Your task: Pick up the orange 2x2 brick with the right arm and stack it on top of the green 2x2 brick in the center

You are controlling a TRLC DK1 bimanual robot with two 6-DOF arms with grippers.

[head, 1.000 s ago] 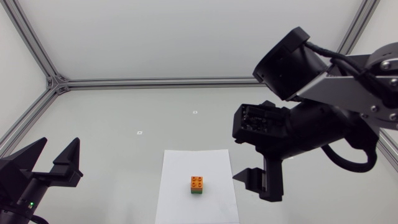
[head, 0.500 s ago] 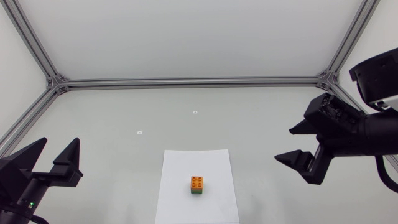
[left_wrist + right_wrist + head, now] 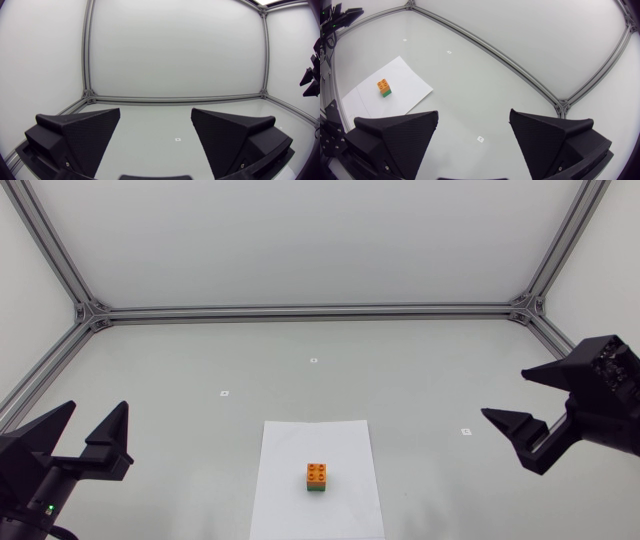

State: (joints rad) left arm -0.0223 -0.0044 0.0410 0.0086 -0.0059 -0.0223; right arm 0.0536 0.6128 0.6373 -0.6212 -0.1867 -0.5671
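Note:
The orange 2x2 brick (image 3: 317,473) sits on top of the green 2x2 brick (image 3: 316,489), in the middle of a white paper sheet (image 3: 290,500). From the right wrist view the stacked orange brick (image 3: 382,84) and green brick (image 3: 385,92) lie well ahead of my right gripper (image 3: 474,132), off to one side. My right gripper (image 3: 530,416) hangs open and empty at the table's right side, far from the stack. My left gripper (image 3: 92,430) stands open and empty at the left front corner, and the left wrist view shows only bare table between its left gripper (image 3: 155,131) fingers.
An aluminium frame (image 3: 310,311) runs along the table's back and side edges. Small white markers (image 3: 225,393) dot the table surface. In the left wrist view my right gripper (image 3: 311,82) shows far off at the side.
My right arm has pulled back from beside the stack to the right and up, away from the paper. The stacked bricks and my left arm have stayed put.

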